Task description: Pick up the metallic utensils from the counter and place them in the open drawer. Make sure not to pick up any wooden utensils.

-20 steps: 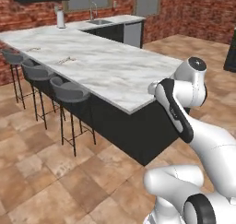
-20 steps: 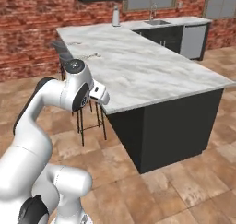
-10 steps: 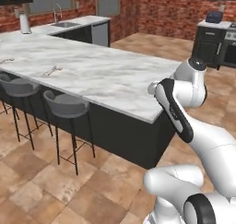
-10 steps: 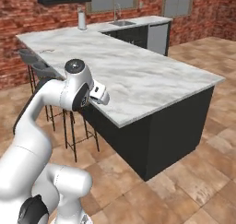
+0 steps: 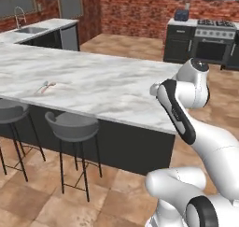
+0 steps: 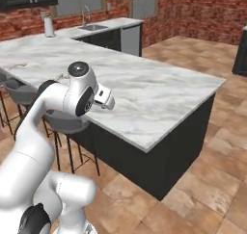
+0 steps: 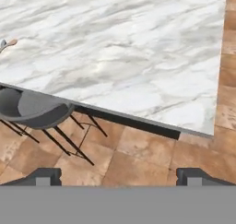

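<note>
Your claw (image 7: 118,174) is hanging wide apart and holding nothing, its two dark fingertips (image 7: 44,176) poking up at the bottom of the hand view over brown floor tiles, just off the near edge of the worktop (image 7: 138,48). In the right base view the hand is sitting folded in beside the arm's upper joint, level with that same marble edge. Below the claw you are looking down on a grey stool (image 7: 32,109) tucked against the worktop's dark side. The two spoons are lying well apart from the claw, far along the slab toward your left, close to its near edge above the stools. In the left base view they are lying flat with their long axes slanting across the marble. In the hand view a small reddish tip is peeking in at the left border.
</note>
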